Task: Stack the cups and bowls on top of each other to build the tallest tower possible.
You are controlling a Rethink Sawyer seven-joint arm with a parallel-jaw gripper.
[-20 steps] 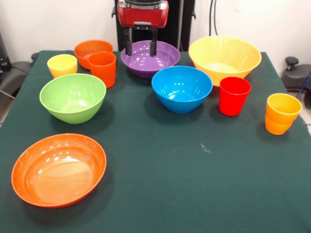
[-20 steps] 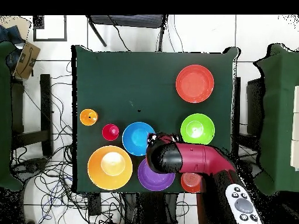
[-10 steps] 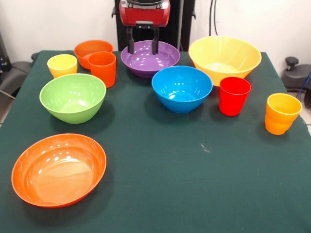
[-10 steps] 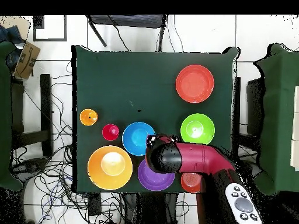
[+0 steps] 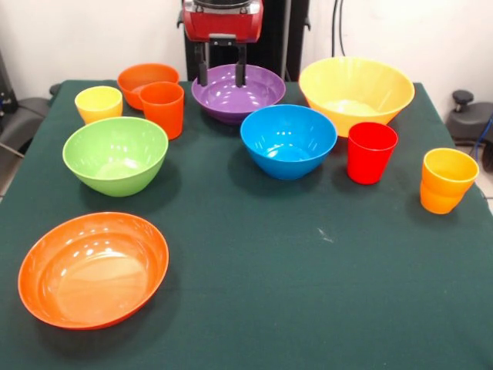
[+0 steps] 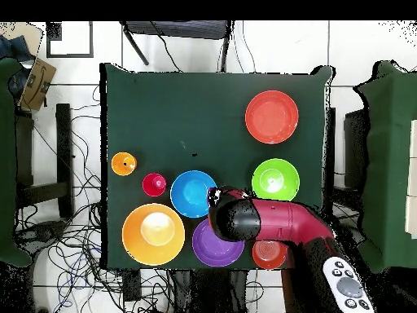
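Note:
My gripper hangs open and empty high above the table, just in front of the purple bowl, fingers apart, touching nothing. The small deep orange bowl, orange cup and yellow cup stand at the far left. The green bowl and wide shallow orange bowl are nearer on the left. The blue bowl, big yellow bowl, red cup and yellow-orange cup stand to the right. Every piece stands alone; no tower stands. In the overhead view the arm hides the orange and yellow cups.
The table is covered with a dark green cloth. The robot's black pedestal rises behind the purple bowl. Chairs, cables and another green-covered table surround the table in the overhead view.
My gripper has kept its height just in front of the purple bowl and stayed open. No cup or bowl has moved.

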